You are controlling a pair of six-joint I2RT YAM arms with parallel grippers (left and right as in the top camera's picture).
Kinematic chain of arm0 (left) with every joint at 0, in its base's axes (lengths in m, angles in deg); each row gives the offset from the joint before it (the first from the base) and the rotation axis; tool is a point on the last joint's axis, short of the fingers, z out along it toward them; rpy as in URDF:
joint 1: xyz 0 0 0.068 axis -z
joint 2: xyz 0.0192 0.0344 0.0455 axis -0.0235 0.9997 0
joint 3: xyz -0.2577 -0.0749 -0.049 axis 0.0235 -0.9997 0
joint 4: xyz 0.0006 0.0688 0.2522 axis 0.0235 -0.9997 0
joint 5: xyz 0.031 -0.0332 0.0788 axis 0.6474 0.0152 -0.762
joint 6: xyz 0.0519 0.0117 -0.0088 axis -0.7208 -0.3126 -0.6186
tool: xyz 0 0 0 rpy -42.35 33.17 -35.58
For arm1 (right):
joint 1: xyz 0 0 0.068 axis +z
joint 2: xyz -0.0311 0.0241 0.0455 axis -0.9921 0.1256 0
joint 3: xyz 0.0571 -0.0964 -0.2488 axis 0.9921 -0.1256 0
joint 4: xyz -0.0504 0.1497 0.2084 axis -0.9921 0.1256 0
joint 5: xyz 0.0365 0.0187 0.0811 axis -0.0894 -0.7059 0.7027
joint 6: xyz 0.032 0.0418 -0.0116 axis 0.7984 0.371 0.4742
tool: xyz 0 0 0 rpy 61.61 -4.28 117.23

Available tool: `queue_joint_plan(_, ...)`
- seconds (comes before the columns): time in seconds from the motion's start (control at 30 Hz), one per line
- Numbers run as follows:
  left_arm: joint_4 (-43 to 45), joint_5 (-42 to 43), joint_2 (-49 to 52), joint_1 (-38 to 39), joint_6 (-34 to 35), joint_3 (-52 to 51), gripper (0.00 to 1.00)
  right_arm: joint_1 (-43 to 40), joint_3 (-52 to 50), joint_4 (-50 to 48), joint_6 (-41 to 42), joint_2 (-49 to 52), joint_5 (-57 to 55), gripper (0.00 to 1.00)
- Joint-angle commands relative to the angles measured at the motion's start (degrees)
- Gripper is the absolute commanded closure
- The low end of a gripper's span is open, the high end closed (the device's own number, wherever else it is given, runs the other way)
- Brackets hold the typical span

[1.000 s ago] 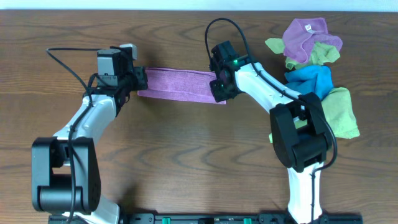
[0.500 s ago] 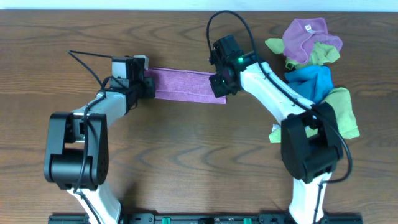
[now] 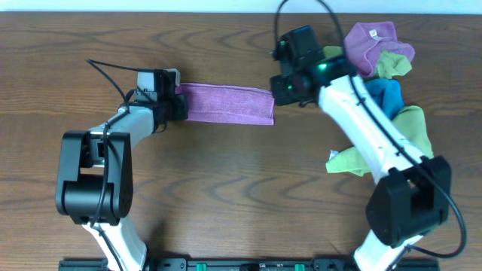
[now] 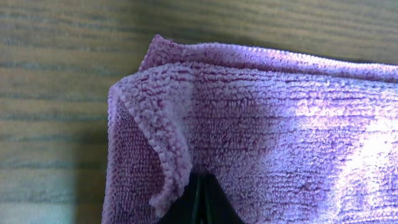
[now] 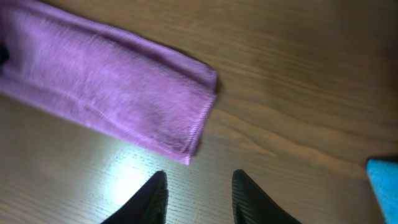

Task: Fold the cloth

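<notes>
One cloth [image 3: 226, 103] end pressed down under the shut left end effector [image 4: 199, 200]; right end effector [image 5: 198, 190], jaws apart, just beside the other

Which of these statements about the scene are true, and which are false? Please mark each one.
1. The purple cloth lies as a long folded strip on the table. True.
2. The right gripper holds one end of the purple cloth. False: it is open and empty, just off the strip's end, with bare wood between its fingers.
3. The left gripper is shut and presses down on the other end of the strip. True.
4. The pile of cloths lies beside the left arm. False: it lies on the far side, next to the right arm.
</notes>
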State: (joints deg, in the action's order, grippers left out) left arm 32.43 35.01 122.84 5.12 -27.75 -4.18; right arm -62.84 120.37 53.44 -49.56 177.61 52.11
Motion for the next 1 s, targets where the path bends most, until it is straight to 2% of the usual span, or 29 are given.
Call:
queue_joint_plan(0.0, -5.49, -1.70, 3.26, 0.02, -0.61, -2.89, 0.94, -4.83, 0.15, 0.00, 1.40, 0.63, 8.72, 0.47)
queue_joint_plan(0.03, -5.75, -1.70, 3.26, 0.02, -0.59, -2.89, 0.94, -6.05, 0.15, 0.17, 1.33, 0.79, 10.86, 0.42)
queue_joint_plan(0.2, -5.38, -1.70, 3.26, 0.02, 0.79, -2.89, 0.95, -7.91, -2.56, -0.61, -0.17, 4.00, 19.21, 0.33)
queue_joint_plan(0.37, -6.21, -1.70, 3.26, 0.02, 1.33, -2.89, 0.94, -8.31, -5.01, -3.76, -1.77, 11.02, 32.57, 0.24)
queue_joint_plan(0.6, -8.28, 0.11, 3.26, 0.02, 2.95, -2.89, 0.94, -9.66, -5.01, -3.21, -3.91, 16.61, 34.36, 0.18)
queue_joint_plan(0.97, -8.41, -0.02, 3.26, 0.02, 5.25, -2.89, 0.94, -10.25, -5.05, -10.84, -3.32, 22.16, 37.86, 0.14)
